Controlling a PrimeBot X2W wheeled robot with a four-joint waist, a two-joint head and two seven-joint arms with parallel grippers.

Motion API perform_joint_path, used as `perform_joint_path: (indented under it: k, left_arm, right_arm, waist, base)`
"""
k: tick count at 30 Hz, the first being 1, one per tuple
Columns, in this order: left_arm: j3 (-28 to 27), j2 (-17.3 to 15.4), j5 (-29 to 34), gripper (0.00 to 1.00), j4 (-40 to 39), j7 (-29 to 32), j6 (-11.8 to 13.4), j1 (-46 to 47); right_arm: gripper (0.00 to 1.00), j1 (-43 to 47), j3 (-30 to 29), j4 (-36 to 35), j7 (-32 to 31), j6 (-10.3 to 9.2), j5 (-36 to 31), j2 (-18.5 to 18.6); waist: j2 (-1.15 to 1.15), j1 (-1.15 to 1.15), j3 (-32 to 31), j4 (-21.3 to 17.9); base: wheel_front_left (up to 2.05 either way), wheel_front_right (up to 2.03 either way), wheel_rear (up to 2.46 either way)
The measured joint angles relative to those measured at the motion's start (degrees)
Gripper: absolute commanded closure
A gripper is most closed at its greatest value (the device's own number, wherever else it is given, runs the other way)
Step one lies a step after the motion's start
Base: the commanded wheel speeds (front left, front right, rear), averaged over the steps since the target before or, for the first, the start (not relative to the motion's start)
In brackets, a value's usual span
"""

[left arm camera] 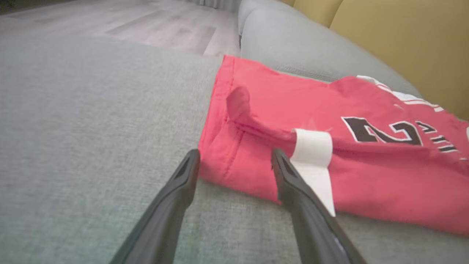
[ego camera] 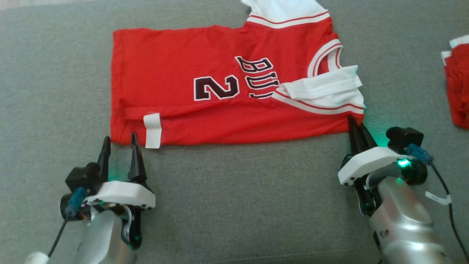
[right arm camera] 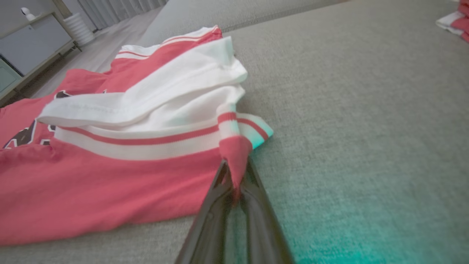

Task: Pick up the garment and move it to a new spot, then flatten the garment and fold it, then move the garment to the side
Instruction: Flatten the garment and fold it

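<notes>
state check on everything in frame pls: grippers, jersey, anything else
red jersey: spread on grey cushion, print up, cloth ridge along near edge
white sleeve: folded over the chest
white tag: flat over the near hem
left gripper: open at hem corner, not gripping
right gripper: shut on red jersey's shoulder corner
second red garment: at right edge, cut off, fold unclear
</notes>
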State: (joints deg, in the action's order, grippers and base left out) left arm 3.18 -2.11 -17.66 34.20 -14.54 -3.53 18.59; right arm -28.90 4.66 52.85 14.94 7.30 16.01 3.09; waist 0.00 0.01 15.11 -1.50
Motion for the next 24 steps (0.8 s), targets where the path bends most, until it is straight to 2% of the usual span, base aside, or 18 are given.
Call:
perform_joint_path:
  k: [6, 7, 8, 12, 17, 20, 24]
  left_arm:
    - [-2.35, 0.14, -0.02, 0.00, 9.25, -0.27, 0.10, 3.94]
    - [-2.40, 0.12, -0.02, 0.75, 10.15, -0.45, -0.12, 4.75]
    - [-2.48, 0.11, -0.02, 1.00, 10.73, -0.49, -0.60, 5.39]
    - [-2.45, 0.07, -0.11, 1.00, 11.34, -0.37, -2.03, 6.14]
    - [-3.70, 0.35, 0.02, 1.00, 1.38, -0.15, -2.52, 5.75]
    - [-4.61, 0.37, 0.66, 1.00, -1.46, -0.15, -2.45, 4.63]
    - [-4.69, 0.37, 1.10, 1.00, 0.09, -0.15, -2.25, -1.29]
  right_arm:
    - [1.00, 0.13, 1.78, -2.16, -0.09, 0.00, 1.42, -0.09]
    - [1.00, 0.15, 1.93, -2.47, -0.13, 0.00, 1.67, -0.09]
    - [1.00, 0.16, 1.97, -2.78, -0.14, 0.00, 1.86, -0.11]
    - [1.00, 0.19, 1.56, -4.58, -0.15, 0.00, 3.28, -0.11]
    - [1.00, -0.12, -0.26, -5.88, -0.18, 0.00, 4.20, -0.13]
    - [1.00, -1.35, -0.82, -4.77, -1.44, 0.00, 5.31, -0.12]
    - [1.00, -0.46, 0.33, -4.48, -3.31, 0.00, 7.35, 0.46]
  waist:
    - [0.00, -0.01, 0.94, -1.51]
    - [0.00, 0.00, 1.04, -1.70]
    - [0.00, 0.00, 1.10, -1.83]
    - [0.00, 0.00, 0.82, -1.72]
    - [0.00, 0.00, -1.36, -1.02]
    - [0.00, -0.01, -4.97, -0.55]
    - [0.00, -0.01, -9.60, -0.30]
  base:
    - [0.00, 0.00, 0.00]
    - [0.00, 0.00, 0.00]
    - [0.00, 0.00, 0.00]
    - [0.00, 0.00, 0.00]
    - [0.00, 0.00, 0.00]
    - [0.00, 0.00, 0.00]
    - [0.00, 0.00, 0.00]
